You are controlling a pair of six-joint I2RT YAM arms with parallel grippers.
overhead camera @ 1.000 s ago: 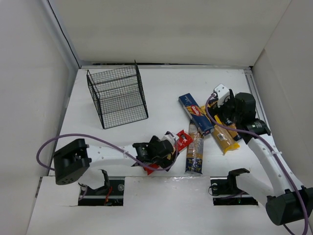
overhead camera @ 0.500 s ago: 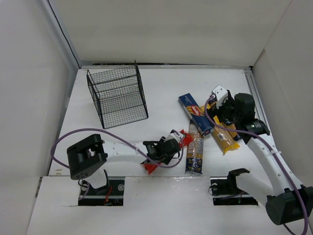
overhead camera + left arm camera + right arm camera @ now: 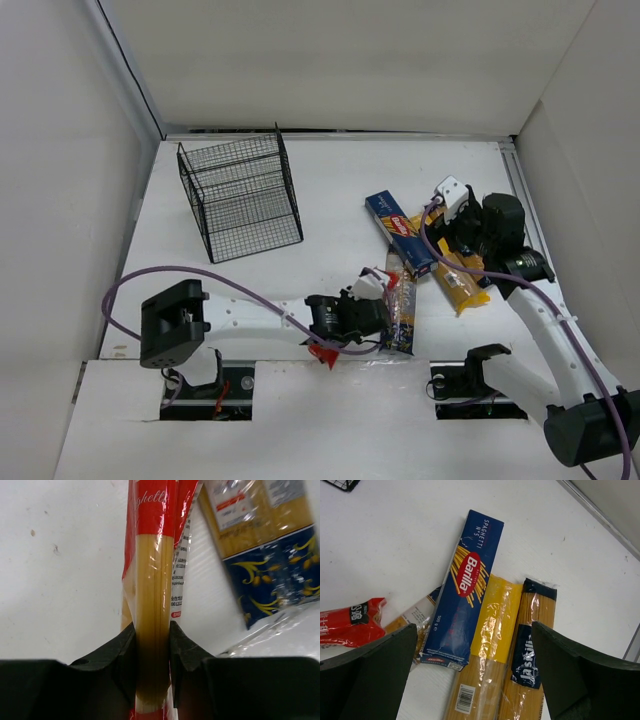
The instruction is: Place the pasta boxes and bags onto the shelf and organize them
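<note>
No pack is sitting on the shelf (image 3: 240, 200) yet; left gripper (image 3: 152, 645) is clenching the red-and-yellow bag (image 3: 152, 555), right gripper (image 3: 475, 665) is hanging released

1. The long red-and-yellow plastic spaghetti bag (image 3: 152, 555) lies between the fingers of the left gripper (image 3: 151, 630) and runs straight ahead of it above the white table (image 3: 60, 580)
2. The clear tan-labelled plastic spaghetti bag (image 3: 260, 545) lies ahead and to the right of that gripper, near the first bag
3. Below the right gripper (image 3: 474, 630), the dark blue cardboard spaghetti box (image 3: 465, 585) lies left of centre
4. The yellow plastic spaghetti bag (image 3: 485, 645) touches the box's right side
5. The orange-yellow plastic spaghetti bag with a black label (image 3: 527, 660) lies against that bag's right side
6. The black wire-mesh cube shelf (image 3: 240, 195) stands well apart from both grippers, off to their left
</note>
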